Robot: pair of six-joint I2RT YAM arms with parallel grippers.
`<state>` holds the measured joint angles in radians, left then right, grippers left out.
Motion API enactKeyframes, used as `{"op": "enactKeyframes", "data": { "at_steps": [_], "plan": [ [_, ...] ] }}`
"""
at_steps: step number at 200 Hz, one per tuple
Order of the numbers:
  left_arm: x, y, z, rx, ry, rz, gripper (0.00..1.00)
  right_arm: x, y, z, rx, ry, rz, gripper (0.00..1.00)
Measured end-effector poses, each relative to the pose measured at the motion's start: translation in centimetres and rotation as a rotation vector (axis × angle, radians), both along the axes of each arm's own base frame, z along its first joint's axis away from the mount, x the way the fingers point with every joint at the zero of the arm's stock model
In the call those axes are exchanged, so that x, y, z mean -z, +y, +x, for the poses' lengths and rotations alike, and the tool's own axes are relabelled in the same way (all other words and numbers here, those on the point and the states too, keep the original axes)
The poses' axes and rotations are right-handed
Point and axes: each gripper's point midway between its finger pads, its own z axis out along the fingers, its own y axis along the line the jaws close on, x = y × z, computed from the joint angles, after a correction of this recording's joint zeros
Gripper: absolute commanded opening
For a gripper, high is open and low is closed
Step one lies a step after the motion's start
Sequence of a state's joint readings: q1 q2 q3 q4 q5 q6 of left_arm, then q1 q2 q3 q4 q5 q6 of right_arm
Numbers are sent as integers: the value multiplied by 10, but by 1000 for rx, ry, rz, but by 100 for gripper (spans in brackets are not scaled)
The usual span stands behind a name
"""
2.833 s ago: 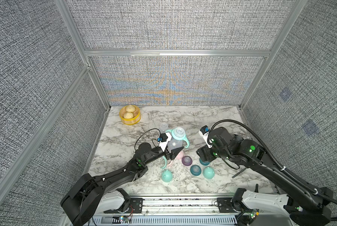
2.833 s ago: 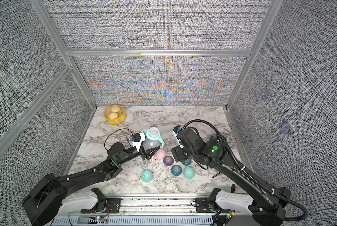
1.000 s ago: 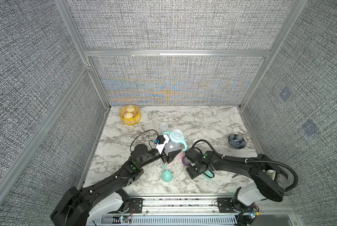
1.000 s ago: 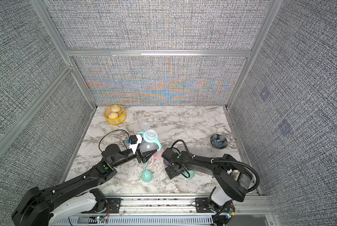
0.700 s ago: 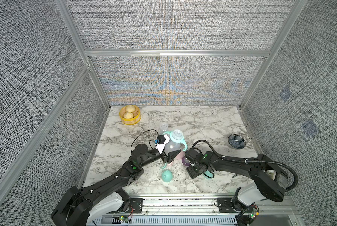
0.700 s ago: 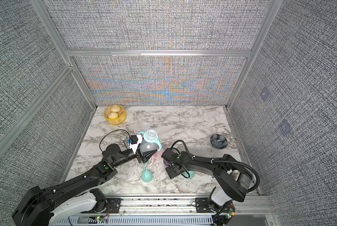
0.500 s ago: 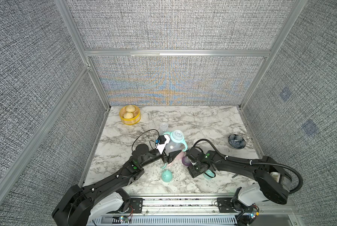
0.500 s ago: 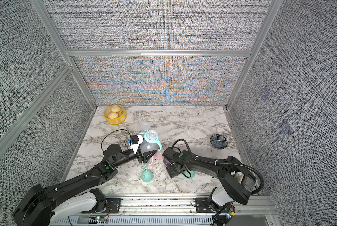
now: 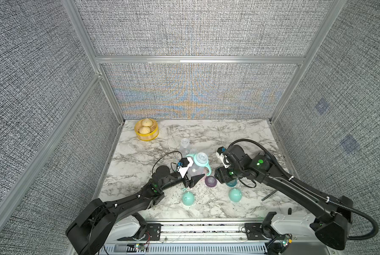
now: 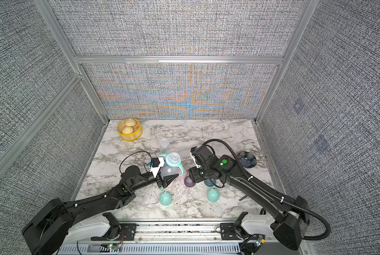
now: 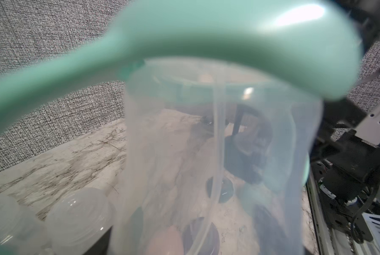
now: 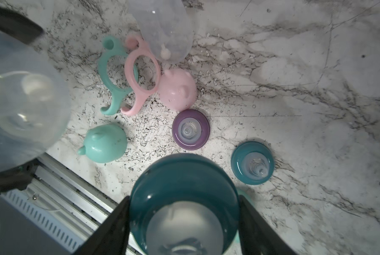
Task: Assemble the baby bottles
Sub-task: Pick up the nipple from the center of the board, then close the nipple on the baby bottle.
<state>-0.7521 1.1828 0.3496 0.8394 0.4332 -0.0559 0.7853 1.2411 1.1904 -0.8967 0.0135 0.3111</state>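
My right fingers (image 12: 110,231) have risen off the counter (image 9: 206,136), gripping the teal collar (image 12: 182,183). My left fingers (image 9: 195,177) clamp the roughly upright bottle (image 9: 197,169), just left of the collar, neck up.

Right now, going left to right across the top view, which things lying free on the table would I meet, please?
Yellow steamer basket → left mint dome cap → purple nipple collar → right mint dome cap → dark patterned bowl.
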Motion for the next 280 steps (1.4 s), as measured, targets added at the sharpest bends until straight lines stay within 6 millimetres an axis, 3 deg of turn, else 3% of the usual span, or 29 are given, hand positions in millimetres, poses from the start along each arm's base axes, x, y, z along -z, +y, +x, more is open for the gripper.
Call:
{"op": "enactKeyframes", "data": {
  "at_steps": [57,113,189,280],
  "plan": [
    [16,-2,-10,49,15,10,0,-68,6,-4,-67,-37,80,64],
    [30,-10,-17,96,33,17,0,-111,24,-18,-177,-2,164,63],
    [36,-25,-25,154,41,-23,0,-110,42,-26,-272,98,121,63],
    [29,-38,-30,197,17,-59,0,-97,51,-15,-297,143,46,62]
  ]
}}
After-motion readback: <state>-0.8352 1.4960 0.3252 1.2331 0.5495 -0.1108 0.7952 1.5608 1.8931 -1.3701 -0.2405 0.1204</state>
